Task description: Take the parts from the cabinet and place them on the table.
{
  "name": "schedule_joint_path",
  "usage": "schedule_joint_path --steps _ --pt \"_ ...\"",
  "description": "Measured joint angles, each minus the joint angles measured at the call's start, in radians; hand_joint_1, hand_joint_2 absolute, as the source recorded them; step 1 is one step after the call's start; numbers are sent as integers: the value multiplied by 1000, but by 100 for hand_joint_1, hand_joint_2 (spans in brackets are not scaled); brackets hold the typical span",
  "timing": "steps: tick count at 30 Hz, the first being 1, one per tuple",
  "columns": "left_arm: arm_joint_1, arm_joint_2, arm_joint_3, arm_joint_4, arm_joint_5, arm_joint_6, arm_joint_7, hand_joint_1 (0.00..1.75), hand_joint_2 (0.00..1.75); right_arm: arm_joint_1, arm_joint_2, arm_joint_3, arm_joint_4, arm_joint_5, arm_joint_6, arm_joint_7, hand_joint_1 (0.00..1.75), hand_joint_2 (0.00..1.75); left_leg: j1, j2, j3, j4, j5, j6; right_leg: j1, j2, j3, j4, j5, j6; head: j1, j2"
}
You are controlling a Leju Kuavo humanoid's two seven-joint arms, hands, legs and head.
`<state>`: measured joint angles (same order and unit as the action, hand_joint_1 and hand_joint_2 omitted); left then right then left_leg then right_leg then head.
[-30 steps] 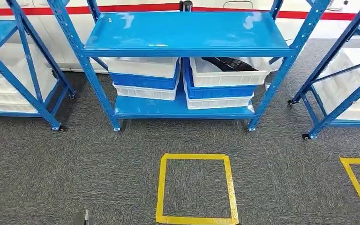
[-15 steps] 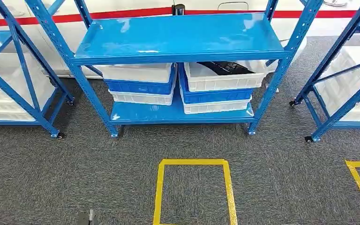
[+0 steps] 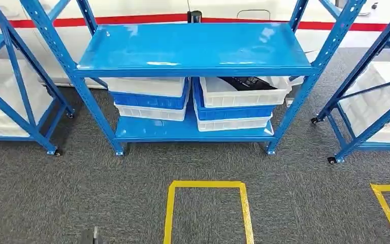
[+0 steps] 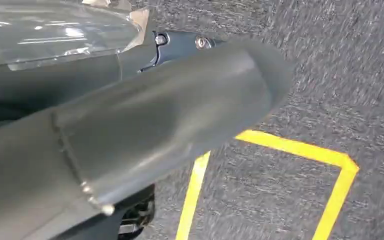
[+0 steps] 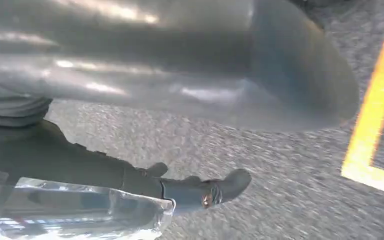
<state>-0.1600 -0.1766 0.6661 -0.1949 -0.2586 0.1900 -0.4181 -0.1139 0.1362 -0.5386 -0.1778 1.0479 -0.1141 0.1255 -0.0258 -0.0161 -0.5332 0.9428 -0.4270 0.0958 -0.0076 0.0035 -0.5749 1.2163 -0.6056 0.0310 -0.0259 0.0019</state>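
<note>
Blue shelving rack [image 3: 193,48] stores stacked bins; black parts [image 3: 247,82] lie uppermost for access. Hand states: cannot tell.

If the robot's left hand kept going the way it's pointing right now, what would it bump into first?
Probably the floor. The left hand hangs pointing down at the grey carpet, near the yellow tape square. Nothing else shows in its way, though depth is hard to judge.

Head high, facing shelving [image 3: 193,48]; wrists close above carpet [image 4: 330,75].
</note>
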Motion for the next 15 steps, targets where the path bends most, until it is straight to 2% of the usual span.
schedule_joint_path --steps 1,2,3,4,6,7,8,9,10,11,12,13,15 --pt "2 -2 0 0 0 0 0 0 0 3 -2 0 0 0 0 0 0 0 0 -2 4 0 -5 -2 -4 0 -43 50 -22 8 3 0" --pt "4 -3 0 0 0 -1 0 0 0 8 -4 0 0 0 0 1 0 0 1 -5 8 1 -11 -5 -6 0 -65 58 -24 15 2 0" --pt "5 -4 0 0 0 -1 0 0 0 11 -6 0 0 0 0 1 0 0 2 -7 16 2 -18 -10 -10 0 -65 21 -4 30 3 0" --pt "6 -5 0 0 0 -1 0 0 0 12 -7 -1 0 0 0 1 0 0 4 -9 26 3 -27 -16 -13 -1 -46 -53 38 41 2 0" --pt "5 -6 0 0 0 -1 1 0 0 12 -10 -1 0 1 0 1 0 0 9 -9 43 8 -47 -30 -23 -2 6 -233 156 75 5 0" --pt "5 -5 0 0 0 0 1 0 0 12 -8 0 1 1 0 1 0 0 5 -9 56 15 -59 -37 -21 -10 5 -236 152 58 6 0" --pt "4 -5 0 0 0 0 1 0 0 10 -8 -1 1 1 1 1 0 0 4 -8 48 13 -65 -42 -14 -13 12 -236 138 29 7 0" --pt "3 -5 0 0 0 0 2 0 0 11 -8 -1 1 2 1 1 0 0 4 -6 53 10 -72 -48 -13 -11 19 -239 152 16 3 0" --pt "3 -5 0 0 0 0 2 0 0 13 -9 -1 1 2 0 1 0 0 5 -6 60 21 -68 -51 -14 -10 15 -241 152 5 1 0" --pt "2 -5 0 0 0 0 2 0 0 12 -8 -2 1 2 0 1 0 0 7 -5 55 31 -70 -53 -24 -6 39 -241 151 -4 0 0" --pt "2 -3 0 0 0 0 2 0 0 12 -8 -2 1 2 0 0 0 0 9 0 35 68 -68 -59 -21 -6 44 -245 145 -11 0 0" --pt "0 -4 0 0 0 2 2 0 0 10 -8 -2 1 2 0 0 0 0 12 4 -3 131 -78 -69 -22 -7 50 -245 141 -18 -5 0" --pt "1 -5 0 0 -3 3 2 0 0 11 -8 -2 1 2 0 0 0 0 22 9 -100 275 -137 -84 -21 -7 58 -244 133 -28 -5 0"
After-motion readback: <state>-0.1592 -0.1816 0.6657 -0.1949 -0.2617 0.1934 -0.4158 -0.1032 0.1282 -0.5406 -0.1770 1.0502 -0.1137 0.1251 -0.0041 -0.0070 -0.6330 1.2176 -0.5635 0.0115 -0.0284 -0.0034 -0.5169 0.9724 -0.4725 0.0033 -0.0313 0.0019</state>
